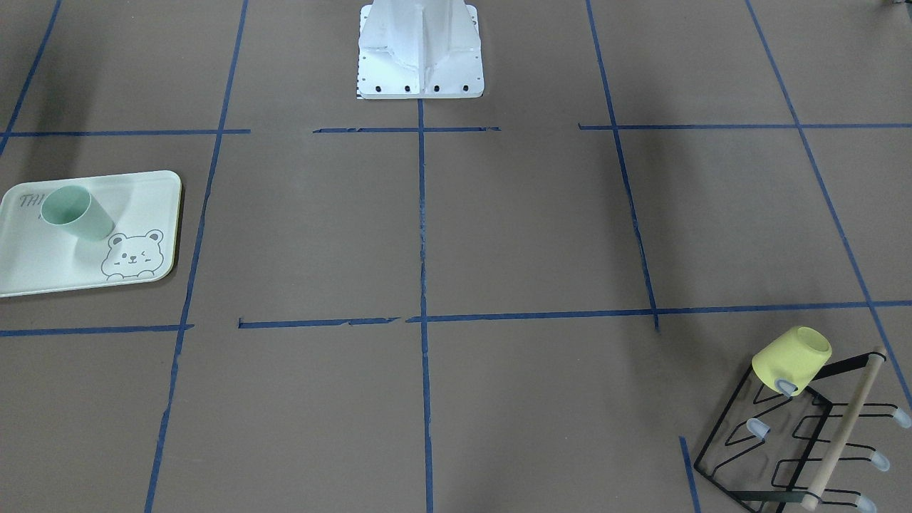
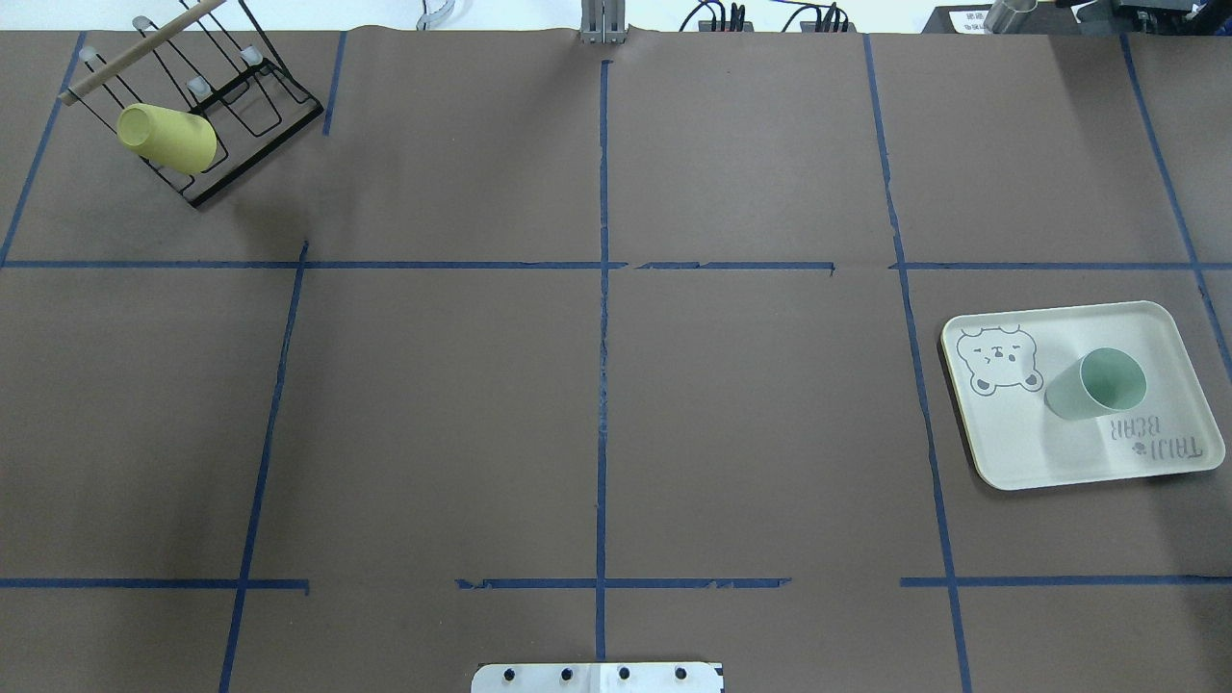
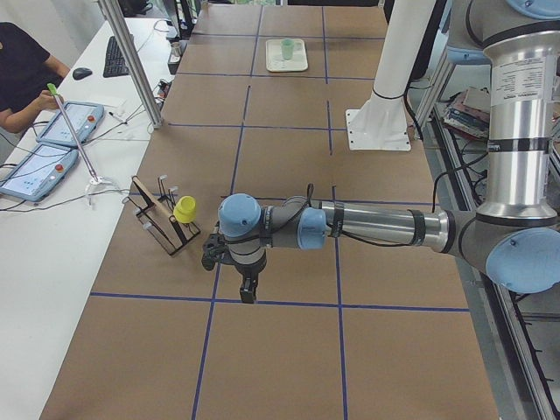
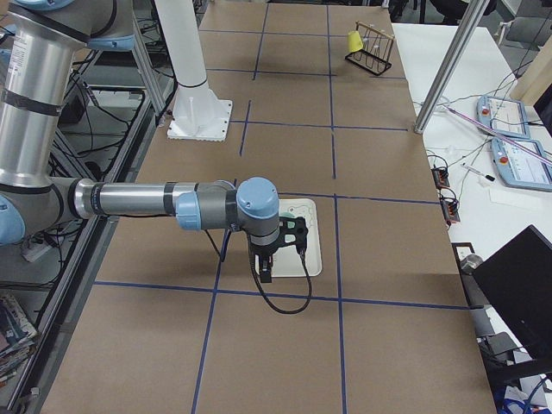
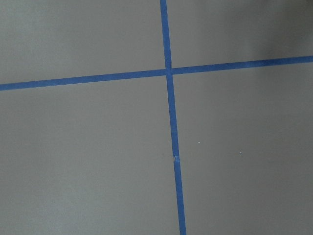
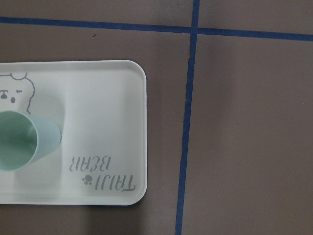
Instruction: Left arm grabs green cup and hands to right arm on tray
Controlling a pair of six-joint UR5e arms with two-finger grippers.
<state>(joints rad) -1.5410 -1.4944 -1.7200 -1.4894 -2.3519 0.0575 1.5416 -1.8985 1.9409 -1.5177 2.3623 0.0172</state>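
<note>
1. Green cup (image 2: 1097, 385): 1, upright, mouth up, standing on the tray (image 2: 1020, 448) between the bear drawing and the "TAIJI BEAR" lettering.
2. Tray: 1, flat on the desk (image 2: 433, 404), at the robot's right side.
3. Yellow cup (image 2: 168, 138): 1, tipped on a prong of the black wire rack (image 2: 258, 154), at the far left corner, well apart from the tray.
4. Left arm (image 3: 376, 226): stretched high over the desk near the rack. Left fingers (image 3: 248, 293) point down; cannot tell whether spread or pressed together. Its wrist camera shows only brown surface and 2 crossing blue tape lines.
5. Right arm (image 4: 138, 200): stretched out to the tray. Right fingers (image 4: 266, 274) point down by the tray, partly hiding the green cup in the right side view; their spread cannot be told.
</note>
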